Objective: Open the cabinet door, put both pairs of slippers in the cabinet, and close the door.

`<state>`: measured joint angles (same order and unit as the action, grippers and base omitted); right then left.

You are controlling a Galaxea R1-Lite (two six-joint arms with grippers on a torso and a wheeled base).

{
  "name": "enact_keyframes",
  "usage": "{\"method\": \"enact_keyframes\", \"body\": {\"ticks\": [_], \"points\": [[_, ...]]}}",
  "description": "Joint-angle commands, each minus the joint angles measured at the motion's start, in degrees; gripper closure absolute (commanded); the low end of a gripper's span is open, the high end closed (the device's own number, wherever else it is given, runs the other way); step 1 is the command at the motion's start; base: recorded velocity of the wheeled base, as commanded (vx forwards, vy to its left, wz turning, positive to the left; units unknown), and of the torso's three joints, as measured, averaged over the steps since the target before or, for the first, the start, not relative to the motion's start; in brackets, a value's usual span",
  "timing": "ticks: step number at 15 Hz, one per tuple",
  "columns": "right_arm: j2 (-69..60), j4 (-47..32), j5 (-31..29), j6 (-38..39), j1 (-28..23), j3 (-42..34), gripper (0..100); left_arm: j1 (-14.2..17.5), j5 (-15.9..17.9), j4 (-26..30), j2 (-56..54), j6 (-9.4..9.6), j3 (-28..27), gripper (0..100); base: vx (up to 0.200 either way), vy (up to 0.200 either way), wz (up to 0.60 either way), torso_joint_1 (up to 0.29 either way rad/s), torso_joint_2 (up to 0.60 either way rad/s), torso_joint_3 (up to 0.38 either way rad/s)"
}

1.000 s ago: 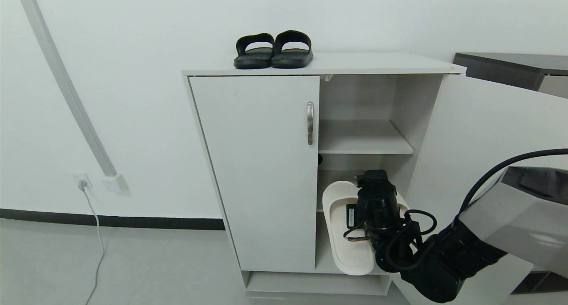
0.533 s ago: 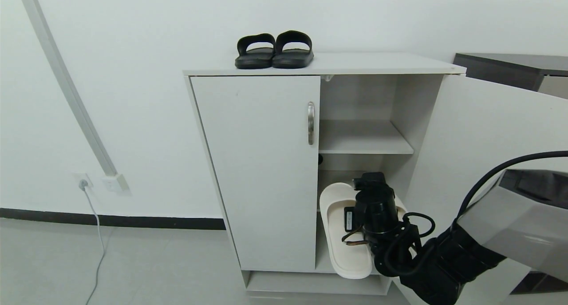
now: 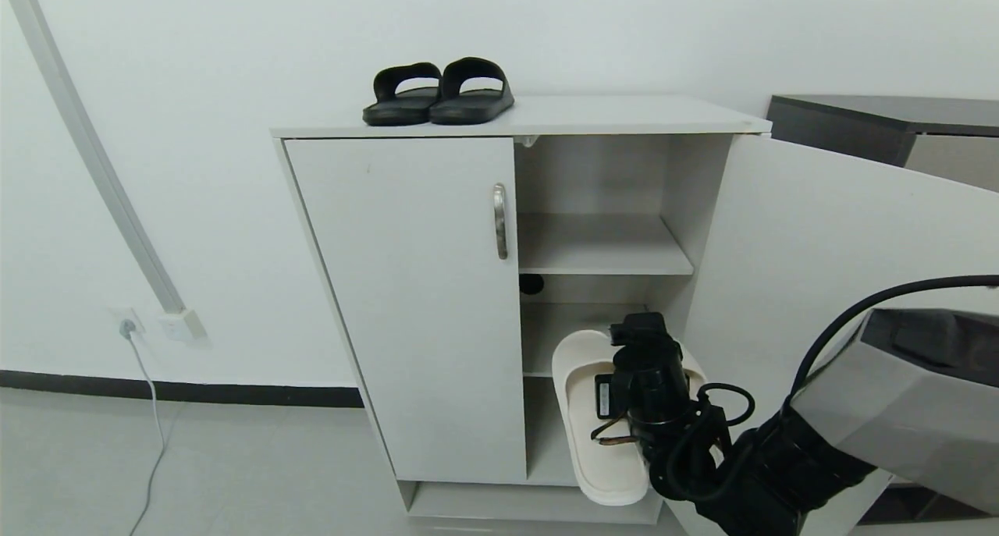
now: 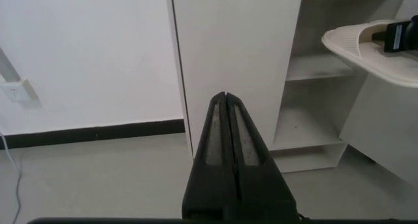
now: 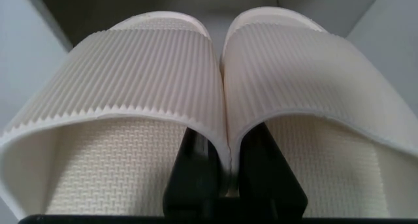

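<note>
Two white slippers [image 3: 593, 423] are pinched by the right pincer [image 5: 225, 175] before the open cabinet [image 3: 406, 286], and sliding onto a lower shelf [image 3: 558, 329] is called for.

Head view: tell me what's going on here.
The right gripper is clamped on the white slippers, pinching the pair together by their inner edges. It holds them in the air before the cabinet's open right side, level with the lower shelves. The right door is swung open; the left door is shut. The black slippers sit on the cabinet top. The left gripper is shut and empty, low in front of the cabinet.
</note>
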<state>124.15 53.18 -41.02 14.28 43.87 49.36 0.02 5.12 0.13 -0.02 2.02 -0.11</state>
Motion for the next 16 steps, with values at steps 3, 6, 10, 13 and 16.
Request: {"method": "enact_keyframes", "body": {"ticks": [3,6,10,13,16], "points": [[4.44,1.93,0.06,0.40,0.07,1.00,100,-0.02,-0.02,0.04,0.11,0.00,-0.07,100,0.000,0.000,0.00,0.000,0.00,0.000],[5.49,1.93,0.59,1.37,0.07,3.02,100,-0.02,-0.02,0.04,0.11,0.00,0.02,100,0.000,0.000,0.00,0.000,0.00,0.000],[12.43,1.76,1.82,1.37,-1.25,10.58,100,-0.02,-0.02,0.04,0.11,-0.09,0.02,100,0.000,0.000,0.00,0.000,0.00,0.000],[13.84,1.76,1.82,1.46,-1.69,11.99,100,-0.02,-0.02,0.04,0.11,-0.09,0.02,100,0.000,0.000,0.00,0.000,0.00,0.000],[13.93,1.76,1.82,1.55,-1.69,11.99,100,-0.02,0.07,0.04,0.11,-0.09,0.02,100,0.000,0.000,0.00,0.000,0.00,0.000]]}}
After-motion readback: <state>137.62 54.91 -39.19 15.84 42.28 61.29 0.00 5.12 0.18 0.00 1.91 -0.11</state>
